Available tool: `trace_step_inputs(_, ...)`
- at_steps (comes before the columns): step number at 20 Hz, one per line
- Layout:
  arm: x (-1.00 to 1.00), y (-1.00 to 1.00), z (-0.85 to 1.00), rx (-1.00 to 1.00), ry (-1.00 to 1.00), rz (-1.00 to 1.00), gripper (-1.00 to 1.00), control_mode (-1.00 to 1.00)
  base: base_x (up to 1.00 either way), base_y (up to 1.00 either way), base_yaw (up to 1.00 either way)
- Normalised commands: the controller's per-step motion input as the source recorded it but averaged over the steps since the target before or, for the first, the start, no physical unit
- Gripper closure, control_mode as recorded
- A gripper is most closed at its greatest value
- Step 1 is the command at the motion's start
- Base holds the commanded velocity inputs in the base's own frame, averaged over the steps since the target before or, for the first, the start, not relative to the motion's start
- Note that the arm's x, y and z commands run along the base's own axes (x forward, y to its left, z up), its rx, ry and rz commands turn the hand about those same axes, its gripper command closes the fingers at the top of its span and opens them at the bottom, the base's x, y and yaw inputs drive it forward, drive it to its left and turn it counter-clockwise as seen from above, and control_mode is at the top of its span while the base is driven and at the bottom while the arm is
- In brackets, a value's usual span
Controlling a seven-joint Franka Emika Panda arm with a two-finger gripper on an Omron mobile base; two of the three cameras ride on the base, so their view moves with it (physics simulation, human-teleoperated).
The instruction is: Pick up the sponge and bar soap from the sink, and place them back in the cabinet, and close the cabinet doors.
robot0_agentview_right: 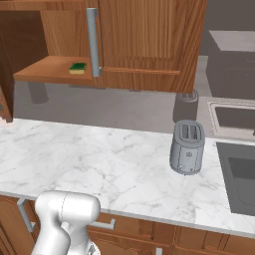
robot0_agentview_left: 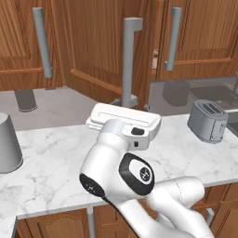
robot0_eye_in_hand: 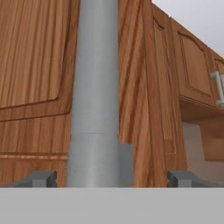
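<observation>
Right base view: sponge (robot0_agentview_right: 77, 67) lies on cabinet (robot0_agentview_right: 45, 69) shelf.

sponge (robot0_agentview_right: 77, 67): 1 | toaster (robot0_agentview_right: 187, 147): 1 | bar handles (robot0_agentview_left: 128, 60): at least 5 | sink (robot0_agentview_right: 241, 174): 1

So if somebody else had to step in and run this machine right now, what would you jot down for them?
Pincer: open, holding nothing, its fingertips either side of the grey bar handle of a cabinet door without clamping it.
Sponge: already on the cabinet shelf.
Bar soap: a small pinkish block seems to sit in the cabinet between the doors, too small to be sure.
Sink: what shows of the basin looks bare.
Toaster: on the counter, not part of the job.
Left: confirm the soap, then close the doors; at least one still stands open.
</observation>
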Motion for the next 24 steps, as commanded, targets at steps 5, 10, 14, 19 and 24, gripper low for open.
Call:
trace_step_inputs(5, 0.42, -0.19, 0.0, 0.0, -0.04, -0.04, -1.0, -1.0, 0.0, 0.0, 0.0)
trace_step_inputs(10, 0.51, -0.09, 0.0, 0.0, -0.03, -0.05, -1.0, -1.0, 0.0, 0.0, 0.0)
trace_step_inputs(14, 0.51, -0.07, 0.0, 0.0, -0.04, -0.03, -1.0, -1.0, 0.0, 0.0, 0.0)
trace_step_inputs(19, 0.48, -0.05, 0.0, 0.0, -0.04, -0.01, -1.0, -1.0, 0.0, 0.0, 0.0)
trace_step_inputs(24, 0.46, 0.0, -0.06, 0.0, -0.03, 0.0, -1.0, -1.0, 0.0, 0.0, 0.0)
